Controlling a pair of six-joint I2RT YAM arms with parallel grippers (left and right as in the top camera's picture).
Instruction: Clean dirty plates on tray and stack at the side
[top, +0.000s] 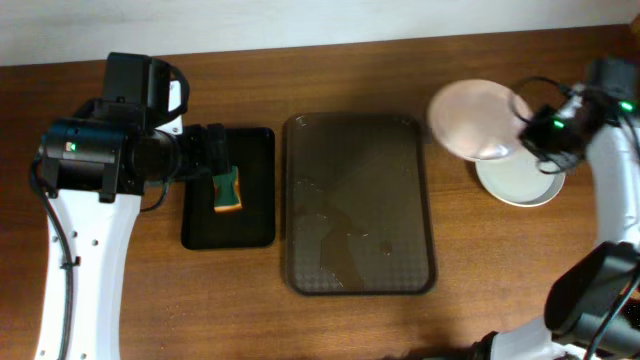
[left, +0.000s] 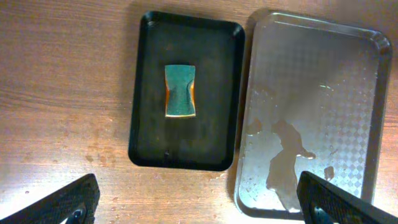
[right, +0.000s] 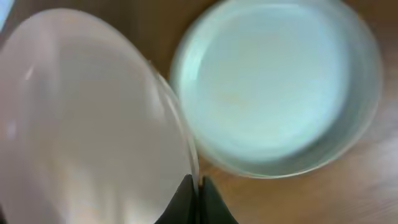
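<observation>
Right hand is pinched narrow on the rim of the held plate. The plate is tilted and raised off the surface. In the overhead view its lower edge overlaps the left rim of the resting plate; contact cannot be told. The resting plate lies flat on the wood, right of the tray; single or stacked, cannot tell.

The tray sits mid-surface, its floor wet-streaked, with open wood along its right rim.

Left hand is spread wide, hovering over the black tray and sponge. The black tray lies just beside the tray's left rim with a narrow gap between them.
</observation>
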